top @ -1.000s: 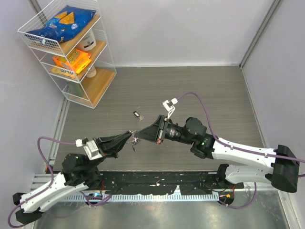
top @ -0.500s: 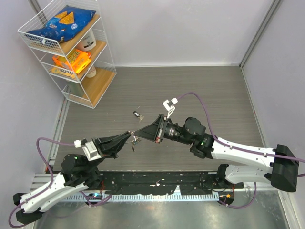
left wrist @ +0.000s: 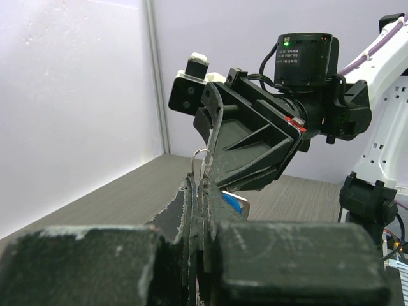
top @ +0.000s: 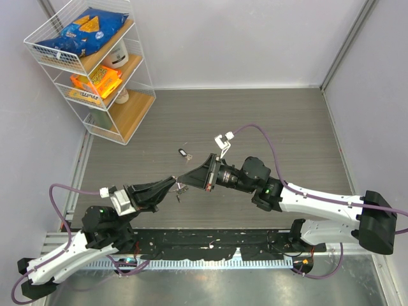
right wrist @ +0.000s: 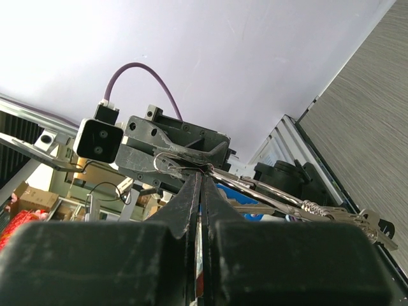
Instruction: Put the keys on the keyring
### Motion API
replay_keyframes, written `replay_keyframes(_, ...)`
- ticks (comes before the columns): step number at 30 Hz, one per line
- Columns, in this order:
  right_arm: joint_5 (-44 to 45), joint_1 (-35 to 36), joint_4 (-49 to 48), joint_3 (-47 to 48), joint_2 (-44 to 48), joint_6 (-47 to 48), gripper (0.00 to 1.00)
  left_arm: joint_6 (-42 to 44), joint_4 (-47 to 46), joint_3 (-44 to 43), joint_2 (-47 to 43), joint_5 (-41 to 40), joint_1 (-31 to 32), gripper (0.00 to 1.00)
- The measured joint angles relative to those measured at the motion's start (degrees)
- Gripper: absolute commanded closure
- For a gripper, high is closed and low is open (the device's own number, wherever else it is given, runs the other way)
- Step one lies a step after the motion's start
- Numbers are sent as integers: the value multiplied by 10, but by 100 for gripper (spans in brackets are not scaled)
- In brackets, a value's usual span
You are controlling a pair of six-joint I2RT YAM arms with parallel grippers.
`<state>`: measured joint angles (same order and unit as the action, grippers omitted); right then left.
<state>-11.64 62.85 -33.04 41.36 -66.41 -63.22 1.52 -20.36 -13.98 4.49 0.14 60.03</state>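
My two grippers meet tip to tip above the table's near middle. My left gripper (top: 173, 182) is shut on the keyring (left wrist: 201, 159), a thin wire loop sticking up from its jaws (left wrist: 197, 186). My right gripper (top: 186, 180) is shut at the ring, jaws pressed together (right wrist: 201, 177). The ring shows there (right wrist: 164, 159) against the left gripper's fingers (right wrist: 185, 143). Several keys (right wrist: 306, 207) and a blue tag (right wrist: 237, 191) hang from it, seen from above as a small cluster (top: 179, 194). Another key with a dark tag (top: 184, 153) lies on the table.
A white wire shelf rack (top: 95, 70) with snack bags stands at the far left corner. Grey walls close the table at the back and sides. A black mounting rail (top: 204, 245) runs along the near edge between the arm bases.
My right arm has shifted a little to the left, bringing its fingertips closer against the left gripper's tip. The left gripper has stayed nearly still, holding the ring.
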Motion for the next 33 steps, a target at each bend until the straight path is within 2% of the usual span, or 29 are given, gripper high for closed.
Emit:
replay_keyframes(11, 0, 0, 2, 2, 2, 2, 94, 0, -3, 0, 1, 5, 0, 100)
replay_keyframes(22, 0, 0, 37, 9, 46, 25, 94, 2, -3, 0, 1, 5, 0, 100)
replay_keyframes(33, -1, 0, 40, 22, 17, 17, 94, 2, -4, 0, 3, 5, 0, 100)
